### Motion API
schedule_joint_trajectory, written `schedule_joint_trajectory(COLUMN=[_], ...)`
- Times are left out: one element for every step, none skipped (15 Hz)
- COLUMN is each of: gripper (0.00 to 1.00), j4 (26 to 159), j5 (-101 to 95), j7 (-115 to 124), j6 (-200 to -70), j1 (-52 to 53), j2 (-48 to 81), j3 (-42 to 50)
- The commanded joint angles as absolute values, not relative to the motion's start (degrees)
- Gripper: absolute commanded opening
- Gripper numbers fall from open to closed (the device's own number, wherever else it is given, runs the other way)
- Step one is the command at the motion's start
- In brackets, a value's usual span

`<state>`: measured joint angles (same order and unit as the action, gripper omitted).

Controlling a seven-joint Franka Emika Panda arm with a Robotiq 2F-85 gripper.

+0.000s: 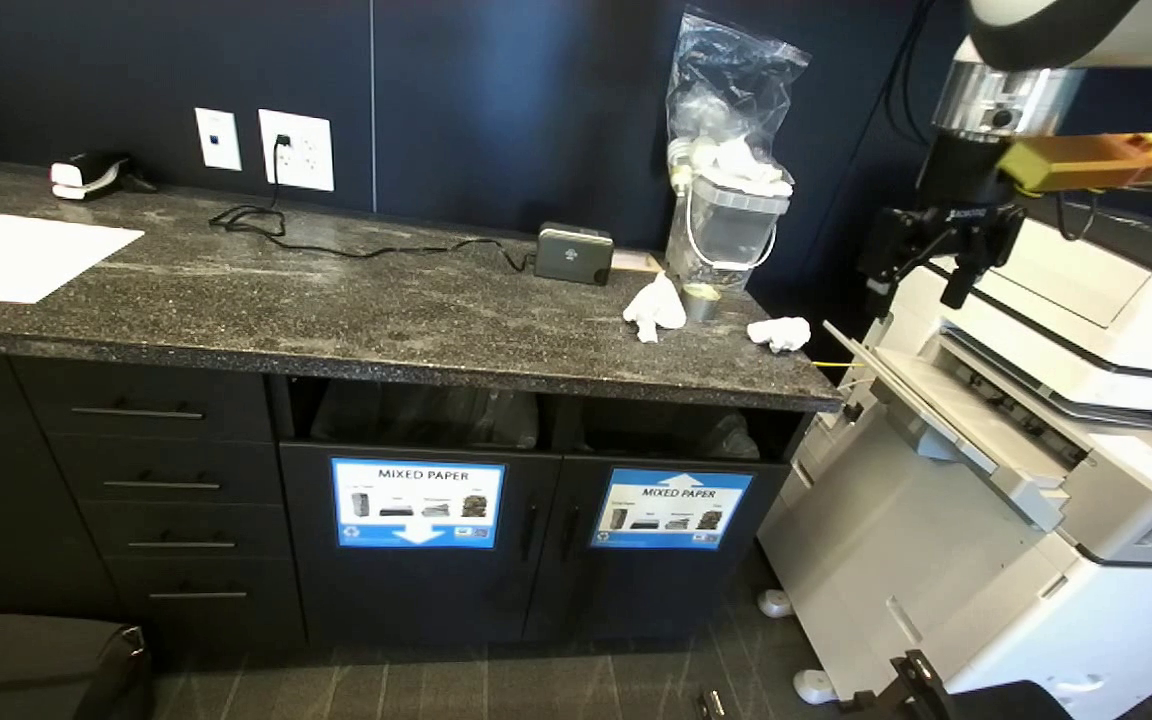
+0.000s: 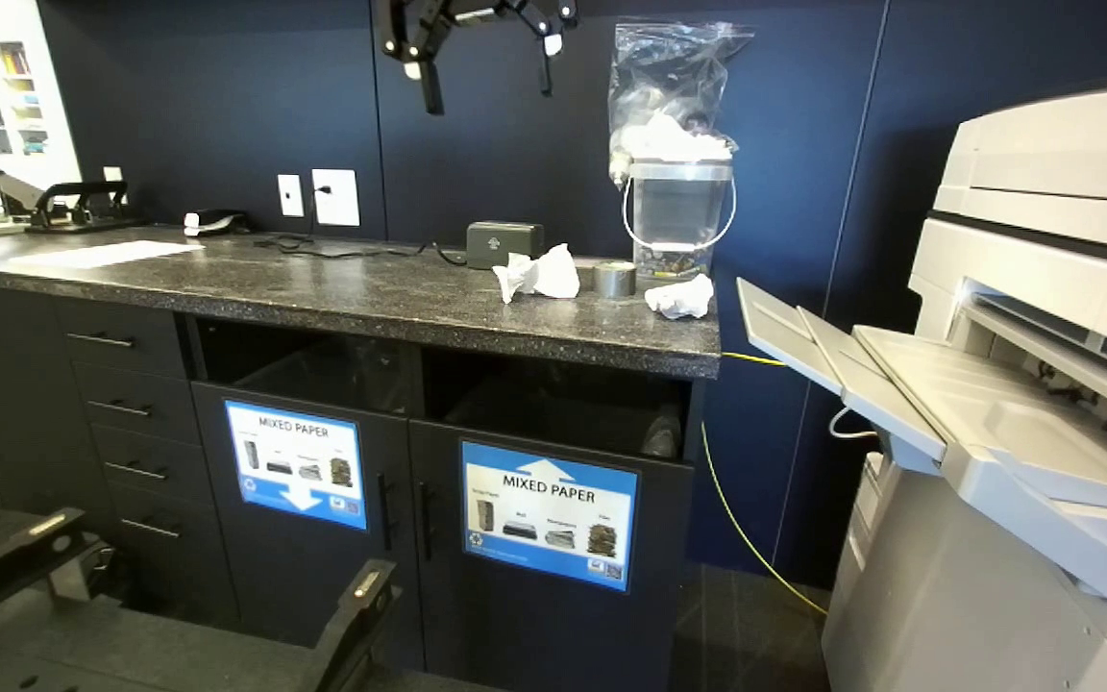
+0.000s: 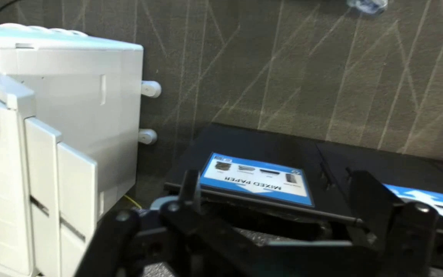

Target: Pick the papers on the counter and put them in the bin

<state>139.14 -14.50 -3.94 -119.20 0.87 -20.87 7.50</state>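
Two crumpled white paper wads lie on the dark speckled counter [image 1: 386, 310] near its end. One paper wad [image 1: 656, 307] [image 2: 542, 275] is beside a tape roll. The other paper wad [image 1: 779, 334] [image 2: 680, 298] is by the counter's corner. Below are two bin openings with "MIXED PAPER" signs; a bin's liner [image 1: 733, 437] shows in the one nearest the printer. My gripper [image 1: 916, 290] [image 2: 489, 91] [image 3: 277, 181] is open and empty, in the air above counter height, apart from both wads. In the wrist view its fingers frame a sign and bin opening; the wads are not clearly visible there.
A clear bucket [image 1: 726, 225] with a plastic bag stands against the wall behind the tape roll [image 1: 701, 302]. A small grey box [image 1: 574, 254] and cable are beside it. A flat white sheet [image 1: 31, 257] lies far along. A white printer [image 1: 936, 560] stands off the counter's end.
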Motion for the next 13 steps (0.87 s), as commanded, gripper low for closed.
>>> schedule_joint_trajectory(gripper=[1.00, 1.00, 1.00, 1.00, 1.00, 1.00, 1.00, 1.00, 1.00, 1.00, 1.00, 1.00, 1.00], j4=[147.82, 149.16, 150.37, 151.58, 152.70, 153.95, 154.80, 151.02, 152.03, 152.93, 153.63, 154.08, 154.31], j5=[-7.30, -6.35, -5.98, -6.05, -6.19, -7.48, -8.00, -7.23, -7.35, -7.42, -7.46, -7.47, -7.47], j7=[-9.73, -9.70, -9.56, -9.18, -9.12, -9.17, -9.71, -8.57, -8.70, -8.82, -8.86, -8.87, -8.87], j6=[-110.74, -107.76, -104.82, -102.53, -100.11, -98.64, -95.24, -97.99, -96.17, -95.36, -95.07, -95.01, -95.01], j1=[0.34, 0.02, -0.31, -0.68, -0.92, -1.42, -1.77, -0.75, -1.01, -1.22, -1.32, -1.33, -1.33], j2=[-35.33, -38.62, -41.88, -45.14, -48.37, -51.56, -54.78, -46.53, -49.39, -51.74, -53.32, -54.08, -54.27], j3=[7.13, 7.01, 6.78, 6.61, 6.64, 6.54, 6.80, 6.85, 6.99, 7.09, 7.14, 7.15, 7.15])
